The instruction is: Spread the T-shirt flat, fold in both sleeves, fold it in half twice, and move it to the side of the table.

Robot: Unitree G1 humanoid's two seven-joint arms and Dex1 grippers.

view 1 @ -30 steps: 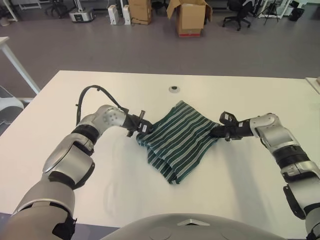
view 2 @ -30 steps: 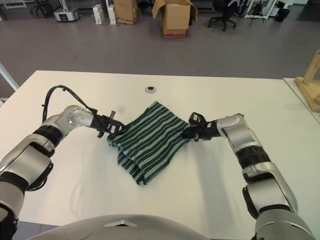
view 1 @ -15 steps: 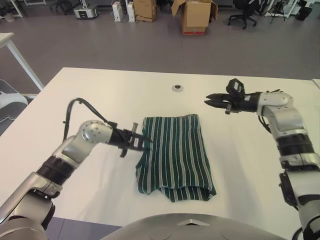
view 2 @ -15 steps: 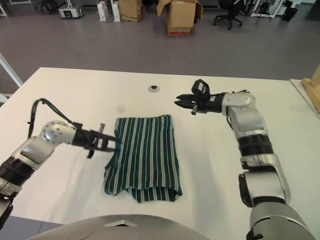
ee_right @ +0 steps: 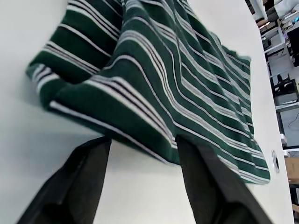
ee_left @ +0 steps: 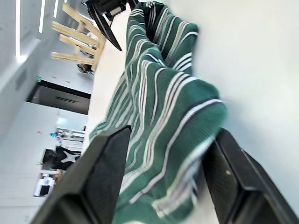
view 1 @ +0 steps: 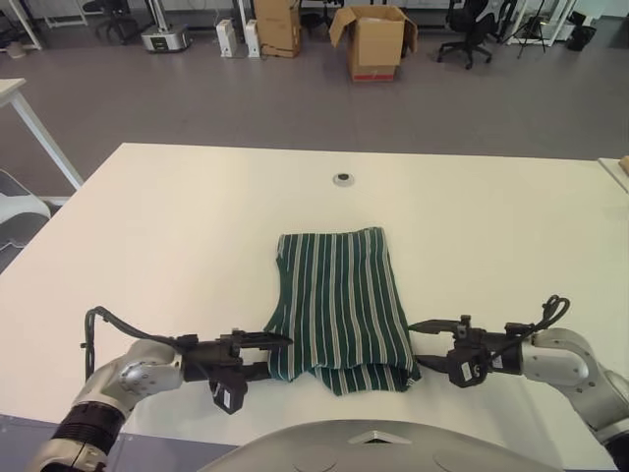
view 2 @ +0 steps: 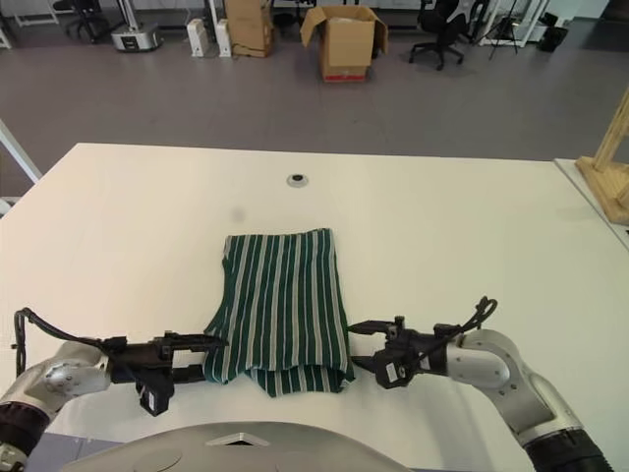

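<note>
Head views: T-shirt (view 1: pixel 339 300), folded to a narrow green-and-white striped rectangle, lies on the white table (view 1: pixel 177 226) toward its near edge. The knit looks soft, light and limp, so it is best pinched at both near corners. Left wrist view: left gripper (ee_left: pixel 170 135) spread, flanking the bunched near-left corner. Right wrist view: right gripper (ee_right: pixel 142 140) likewise spread at the layered near-right corner.

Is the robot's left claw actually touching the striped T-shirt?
Cannot tell. In the left wrist view the left claw stands open with a corner of the T-shirt between its fingers, but neither a clear gap nor clear contact shows.
</note>
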